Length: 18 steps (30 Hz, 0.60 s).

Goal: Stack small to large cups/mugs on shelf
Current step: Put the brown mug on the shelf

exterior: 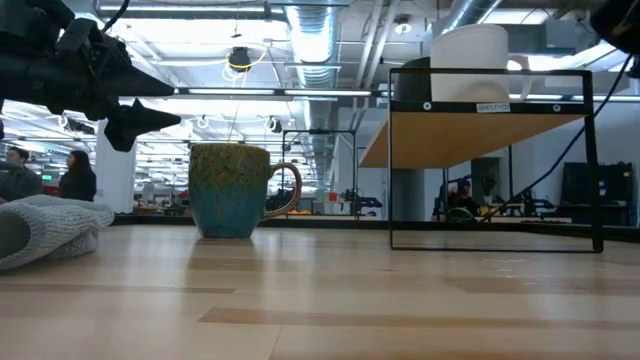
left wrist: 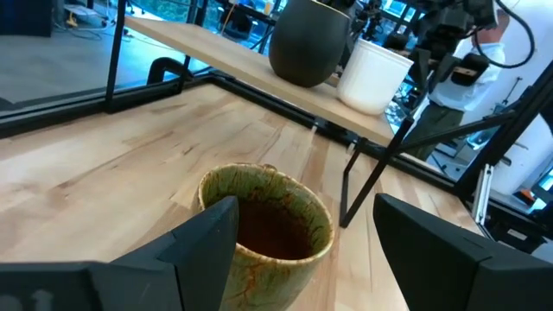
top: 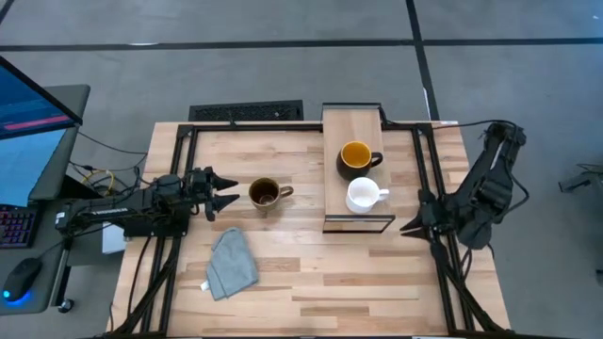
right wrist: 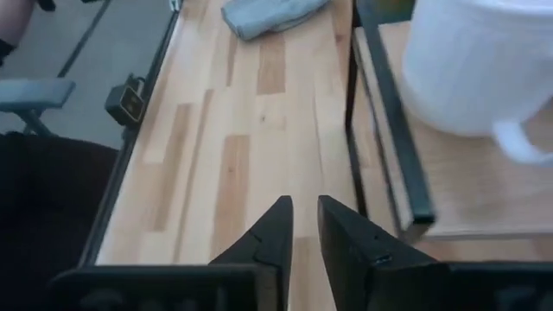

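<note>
Your left gripper [top: 229, 193] hangs above the table [top: 311, 273] with its fingers spread wide and nothing between them. Its tips point right at the olive-brown mug [top: 264, 195], just short of it. In the left wrist view the two fingers [left wrist: 207, 238] frame that mug [left wrist: 268, 229] on either side, not touching it. The mug stands upright on the tabletop, left of the shelf, dark inside, handle turned toward the shelf. In the low view it [exterior: 232, 190] shows a blue-green lower half, and the gripper [exterior: 140, 105] sits up and to its left.

To the right you have the shelf [top: 353, 127], a narrow raised board running near to far. The dark mug [top: 356, 157] with the yellow-orange inside stands on it toward the far side. The white mug [top: 363, 196] stands just beside it on the near side, by the shelf's near end, handle pointing right.

Your right gripper [top: 412, 227] is moving off the shelf's near right corner, fingers almost together and holding nothing; its wrist view shows only a thin slit between them [right wrist: 304, 226].

A grey cloth [top: 231, 264] lies crumpled on the table, near and left of the olive-brown mug.
</note>
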### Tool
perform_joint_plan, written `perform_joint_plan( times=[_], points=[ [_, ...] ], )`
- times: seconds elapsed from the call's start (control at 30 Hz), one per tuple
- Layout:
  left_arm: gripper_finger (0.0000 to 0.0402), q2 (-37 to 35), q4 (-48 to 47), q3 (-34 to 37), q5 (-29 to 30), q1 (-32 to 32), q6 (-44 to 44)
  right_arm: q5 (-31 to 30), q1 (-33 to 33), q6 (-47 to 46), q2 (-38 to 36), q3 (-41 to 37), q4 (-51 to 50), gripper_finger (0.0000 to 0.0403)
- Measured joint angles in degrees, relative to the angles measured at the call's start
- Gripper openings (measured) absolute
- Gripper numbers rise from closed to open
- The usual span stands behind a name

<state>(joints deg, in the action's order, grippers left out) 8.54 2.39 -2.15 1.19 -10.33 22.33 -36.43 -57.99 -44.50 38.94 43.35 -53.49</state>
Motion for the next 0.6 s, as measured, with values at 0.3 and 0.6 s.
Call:
perform_joint_plan(
  times=[0.3,0.6],
  points=[
    [0.0261,0.0,-0.1,0.0,0.0,0.0,0.0,-4.7,4.3,4.4,-7.6,0.0,-3.0,0.0066],
    [0.0261,0.0,-0.5,0.0,0.0,0.0,0.0,-6.2,13.3,8.1,-8.9,0.0,-4.1,0.0051]
  ],
)
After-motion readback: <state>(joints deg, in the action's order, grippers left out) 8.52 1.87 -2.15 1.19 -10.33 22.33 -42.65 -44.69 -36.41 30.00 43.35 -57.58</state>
